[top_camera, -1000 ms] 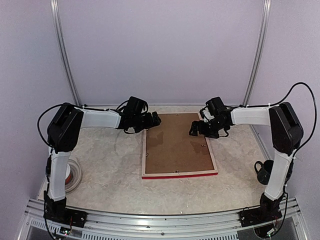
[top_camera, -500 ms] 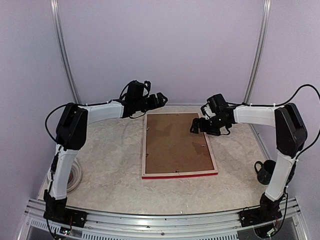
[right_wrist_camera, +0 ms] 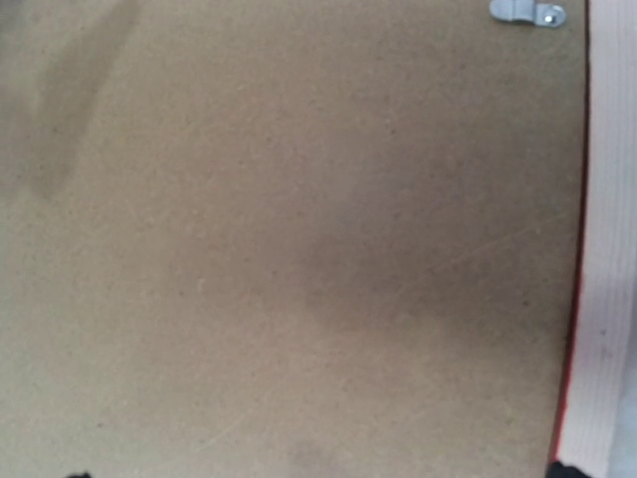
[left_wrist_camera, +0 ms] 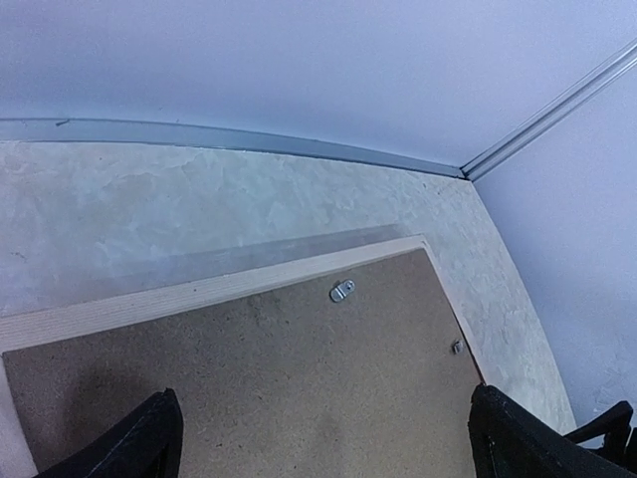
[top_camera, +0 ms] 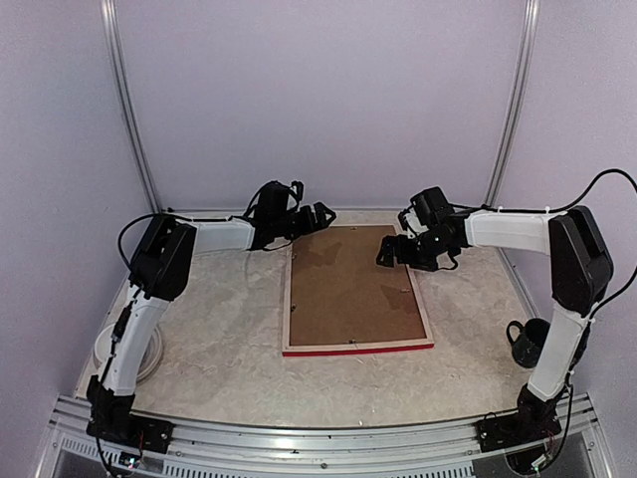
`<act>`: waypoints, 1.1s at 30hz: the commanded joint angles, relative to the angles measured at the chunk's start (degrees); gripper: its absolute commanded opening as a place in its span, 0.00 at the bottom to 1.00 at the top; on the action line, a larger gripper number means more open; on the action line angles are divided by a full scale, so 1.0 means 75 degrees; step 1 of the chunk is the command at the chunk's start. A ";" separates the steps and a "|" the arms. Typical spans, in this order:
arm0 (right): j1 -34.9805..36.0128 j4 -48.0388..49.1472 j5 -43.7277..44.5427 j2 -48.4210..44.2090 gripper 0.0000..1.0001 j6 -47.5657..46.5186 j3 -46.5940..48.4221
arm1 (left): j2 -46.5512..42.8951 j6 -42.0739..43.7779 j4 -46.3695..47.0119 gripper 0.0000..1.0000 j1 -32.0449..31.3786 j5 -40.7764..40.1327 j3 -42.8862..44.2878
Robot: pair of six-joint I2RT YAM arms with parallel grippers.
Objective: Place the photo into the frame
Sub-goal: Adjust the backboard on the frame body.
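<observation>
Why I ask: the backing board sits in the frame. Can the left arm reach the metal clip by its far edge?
Probably yes: the left gripper hangs open over the backing board, nothing between it and the clip.

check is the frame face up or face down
Face down: the frame shows its pale wood back and brown backing board.

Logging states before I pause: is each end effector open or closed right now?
Left end effector: open, holding nothing.
Right end effector: open, holding nothing.

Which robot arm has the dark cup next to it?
The right arm: the dark cup stands on the table beside it. Beside the left arm lies a white ring instead.
</observation>
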 commanded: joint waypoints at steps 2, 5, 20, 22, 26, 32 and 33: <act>0.0115 -0.0018 0.0081 -0.0259 0.99 0.0088 -0.0082 | 0.0531 -0.0254 -0.0221 0.99 0.0022 0.0041 0.0961; 0.0114 -0.0016 0.0148 -0.0218 0.99 0.0088 -0.0059 | 0.0688 -0.0263 -0.0523 0.99 -0.0012 0.0009 0.1058; 0.0114 -0.0448 0.0584 -0.0060 0.99 -0.0017 0.0549 | 0.0980 -0.0115 -0.2813 0.99 -0.0266 -0.0299 0.1129; 0.0108 -0.0568 0.0772 -0.0060 0.99 -0.0006 0.0625 | 0.0921 -0.0099 -0.3012 0.99 -0.0282 -0.0409 0.0894; 0.0053 -0.0699 0.0941 -0.0002 0.99 0.0034 0.0707 | 0.0515 -0.0168 -0.2972 0.98 -0.0283 -0.0399 0.0247; -0.0049 -0.0837 0.0954 0.0042 0.99 0.0064 0.0816 | 0.0276 -0.0017 -0.3567 0.97 -0.0236 -0.0153 0.0323; -0.0044 -0.0874 0.0954 0.0035 0.99 0.0054 0.0832 | 0.0249 -0.0017 -0.3525 0.96 -0.0212 -0.0038 0.0231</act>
